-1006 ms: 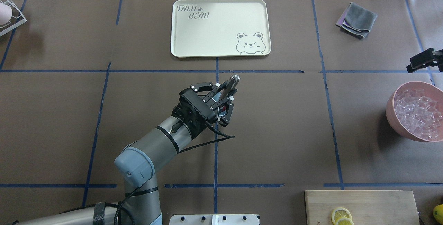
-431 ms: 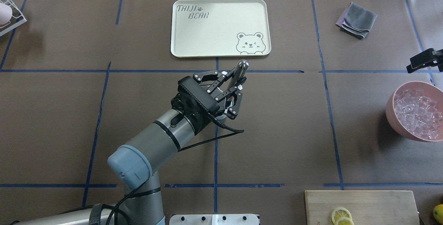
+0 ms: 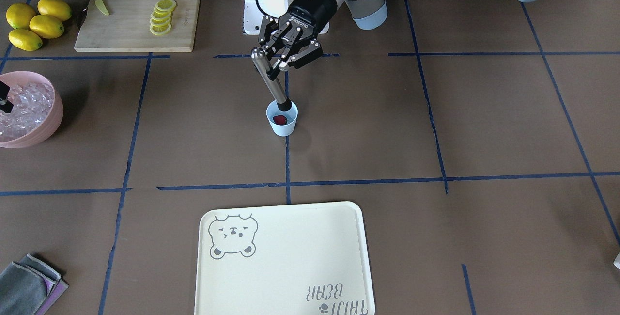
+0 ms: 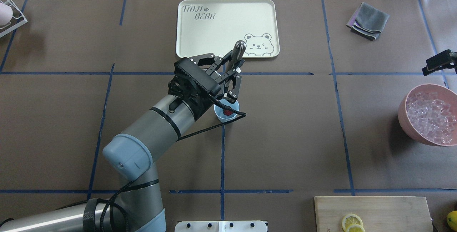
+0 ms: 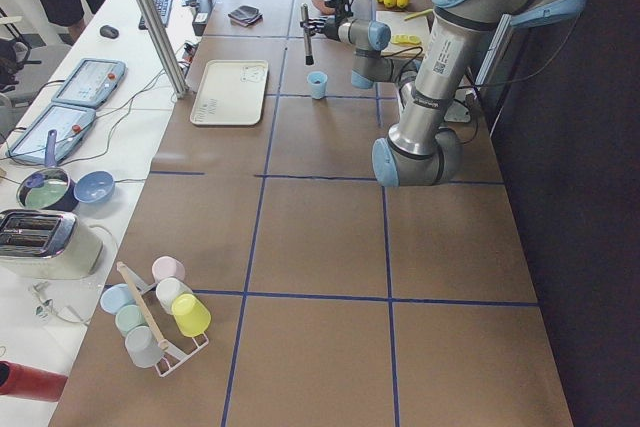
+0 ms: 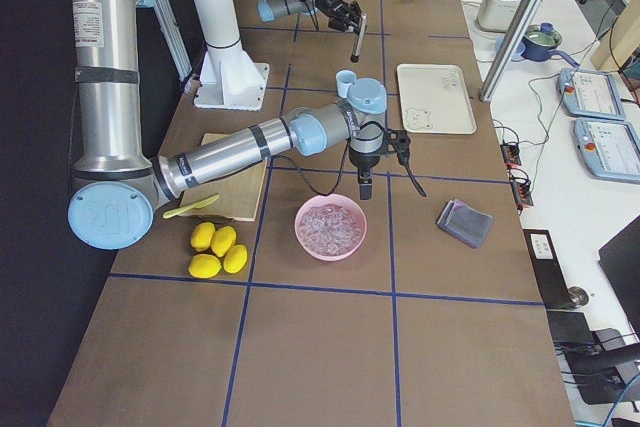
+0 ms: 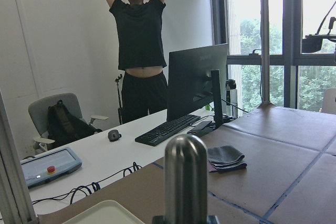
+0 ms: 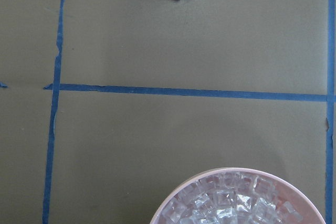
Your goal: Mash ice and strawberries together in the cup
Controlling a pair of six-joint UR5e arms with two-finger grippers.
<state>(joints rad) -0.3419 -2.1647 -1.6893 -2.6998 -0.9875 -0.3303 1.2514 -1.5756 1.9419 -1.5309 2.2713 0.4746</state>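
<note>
The left gripper (image 3: 280, 63) is clamped on a tilted steel muddler (image 3: 271, 81), whose tip is above the cup (image 3: 283, 128) with the strawberry (image 3: 279, 119). The right gripper (image 4: 438, 63) hangs near the bowl (image 4: 406, 119); it's open and empty.

Robotics lab w/ office desks: table (image 4: 285, 135) papered brown, gridded w/ blue tape (image 4: 222, 160); teach pendants (image 6: 598, 95), monitor (image 7: 197, 85), keyboard (image 7: 168, 129), office chair (image 7: 52, 111), person (image 7: 139, 40) standing by, big windows (image 7: 247, 24).

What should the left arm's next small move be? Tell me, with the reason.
Probably carry the muddler away from the cup. The left gripper holds it tilted, its tip raised clear above the cup, and the berry below the tip looks whole.
</note>
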